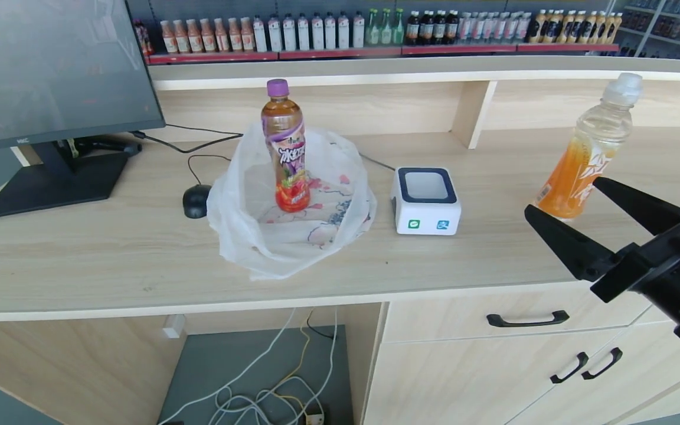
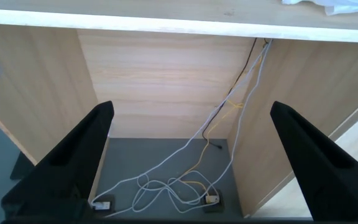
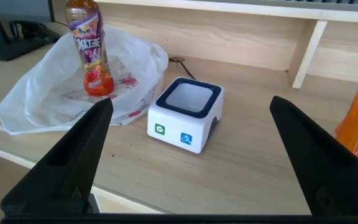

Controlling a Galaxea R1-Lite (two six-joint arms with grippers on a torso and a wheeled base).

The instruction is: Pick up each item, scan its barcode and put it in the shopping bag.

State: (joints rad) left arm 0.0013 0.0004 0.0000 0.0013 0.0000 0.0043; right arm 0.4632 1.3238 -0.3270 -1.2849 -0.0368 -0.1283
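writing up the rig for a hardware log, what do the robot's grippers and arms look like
Both look alike. The right gripper is matte black, with two long wedge-shaped fingers tapering to narrow tips on a chunky black wrist block. The left gripper has the same plain black tapered fingers. I see no markings or cables on either.

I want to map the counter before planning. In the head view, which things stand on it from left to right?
From left: monitor → mouse → bag → scanner → orange bottle.
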